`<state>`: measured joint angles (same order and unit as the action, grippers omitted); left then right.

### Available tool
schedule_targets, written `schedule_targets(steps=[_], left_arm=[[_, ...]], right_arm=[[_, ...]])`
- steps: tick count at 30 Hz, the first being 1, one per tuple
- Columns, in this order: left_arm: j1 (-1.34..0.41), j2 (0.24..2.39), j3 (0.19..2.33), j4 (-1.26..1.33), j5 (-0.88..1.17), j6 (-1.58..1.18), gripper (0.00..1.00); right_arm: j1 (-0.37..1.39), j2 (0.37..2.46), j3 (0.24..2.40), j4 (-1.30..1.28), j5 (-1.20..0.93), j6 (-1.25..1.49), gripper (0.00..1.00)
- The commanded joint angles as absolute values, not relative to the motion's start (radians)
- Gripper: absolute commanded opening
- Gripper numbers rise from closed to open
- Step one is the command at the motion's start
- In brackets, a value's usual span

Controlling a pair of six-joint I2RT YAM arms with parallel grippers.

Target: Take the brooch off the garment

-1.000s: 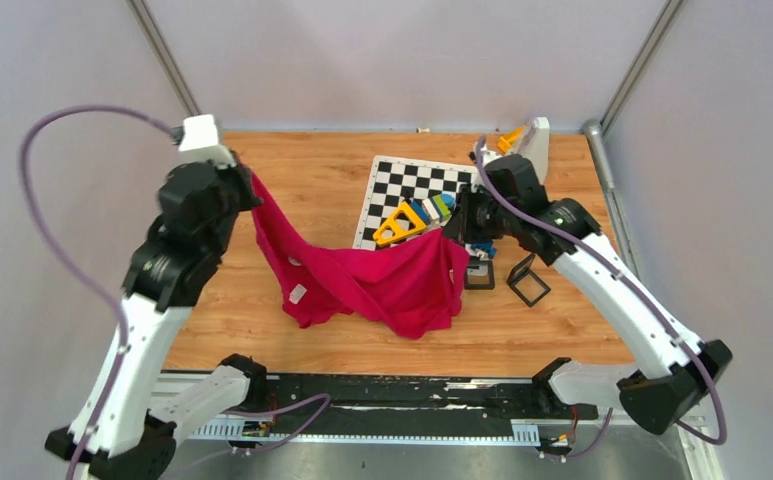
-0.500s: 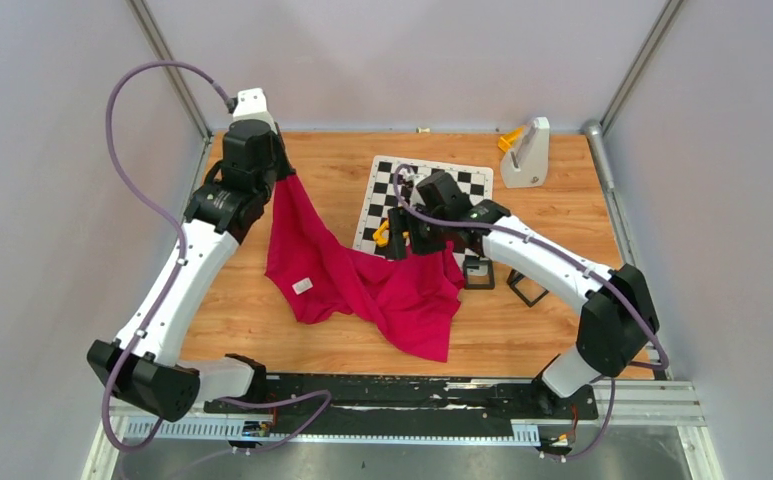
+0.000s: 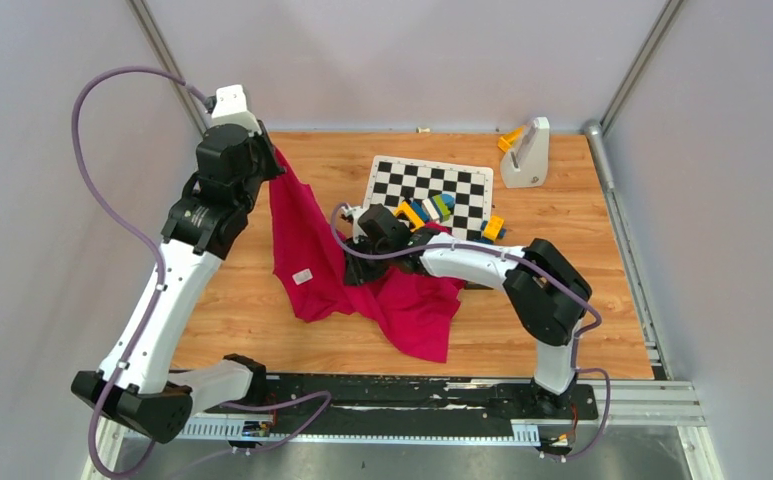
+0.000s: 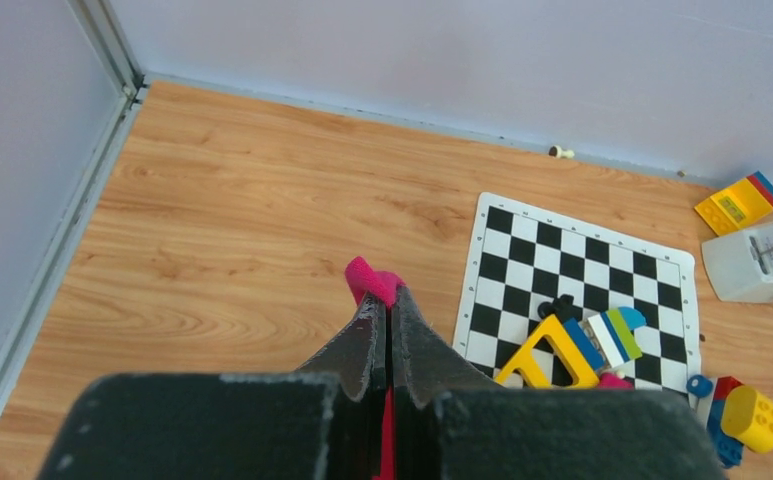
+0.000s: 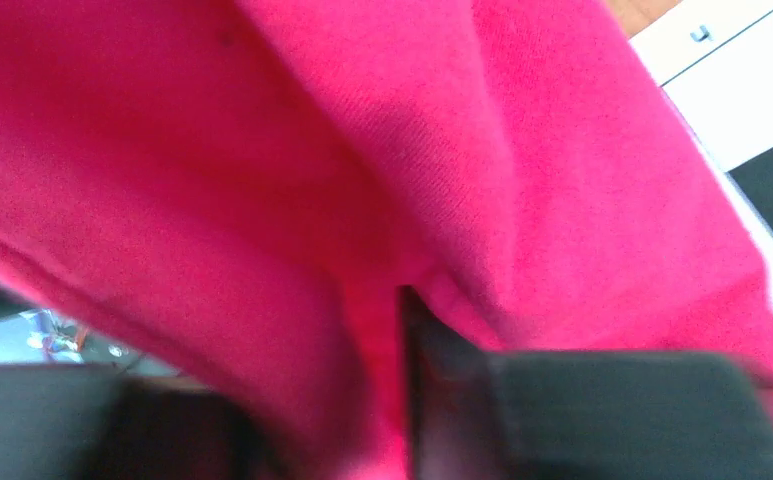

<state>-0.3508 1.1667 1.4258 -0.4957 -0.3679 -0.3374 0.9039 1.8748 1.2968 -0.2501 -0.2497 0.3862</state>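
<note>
Only label in sight is the small white tag [image 3: 303,277] on the garment [image 3: 402,310], too small to read. The right wrist view catches a dark mark on a white surface at 1 o'clock, not legible. The left wrist view shows tick marks on the white wedge [image 3: 527,155] at the back, unreadable. Left pincer [image 4: 390,305] is fully closed, with a pink fold of the garment pinched at its tips and held up off the bench [image 3: 582,250] at 10 o'clock. From there the cloth drapes down and spreads on the wood, long axis running 11 to 5 o'clock; its lowest corner is near the bench's front edge, not over it. Right pincer [image 3: 360,266] is buried in the folds mid-cloth. Its camera shows pink fabric and one dark finger, so I can't tell how wide it stands or whether it has anything. Can't make out the brooch in any view. The cloth's right edge touches the chessboard [image 3: 467,190], which has toy blocks [image 3: 427,210] on it. Open wood from 3 to 5 o'clock and at the back left, 11 o'clock.
</note>
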Motion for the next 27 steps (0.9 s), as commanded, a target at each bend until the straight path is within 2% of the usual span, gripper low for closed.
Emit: schedule_targets(steps=[1,2,3,7,11,15,17,19,22,24,27], left_arm=[[-0.345,1.108,1.466,-0.536,-0.389,-0.339,0.00],[-0.345,1.096,1.467,-0.573,-0.401,-0.338,0.00],[-0.345,1.074,1.460,-0.589,-0.405,-0.338,0.00],[-0.345,0.975,1.408,-0.720,-0.398,-0.360,0.00],[-0.346,0.866,1.352,-0.830,-0.376,-0.374,0.00],[-0.345,0.843,1.320,-0.820,-0.385,-0.360,0.00],[-0.346,0.896,1.313,-0.784,-0.352,-0.361,0.00],[-0.347,0.966,1.287,-0.717,-0.280,-0.371,0.00],[-0.347,1.072,1.206,-0.567,-0.173,-0.406,0.00],[-0.348,1.219,1.184,-0.458,-0.107,-0.428,0.00],[-0.367,1.388,1.226,-0.392,-0.023,-0.441,0.00]], right_arm=[[0.919,1.829,1.307,-0.147,-0.244,0.414,0.11],[0.923,1.794,1.278,-0.140,-0.246,0.422,0.03],[0.927,1.748,1.244,-0.134,-0.256,0.429,0.00],[0.952,1.576,1.141,-0.192,-0.430,0.423,0.00],[1.021,1.421,1.098,-0.342,-0.478,0.388,0.00],[0.966,1.279,1.041,-0.364,-0.547,0.460,0.00],[0.885,1.251,1.033,-0.362,-0.735,0.506,0.00],[0.817,1.233,1.017,-0.365,-0.826,0.544,0.00],[0.698,1.235,0.981,-0.378,-0.806,0.561,0.00],[0.594,1.280,0.969,-0.382,-0.797,0.570,0.00],[0.493,1.379,0.999,-0.420,-0.742,0.540,0.00]])
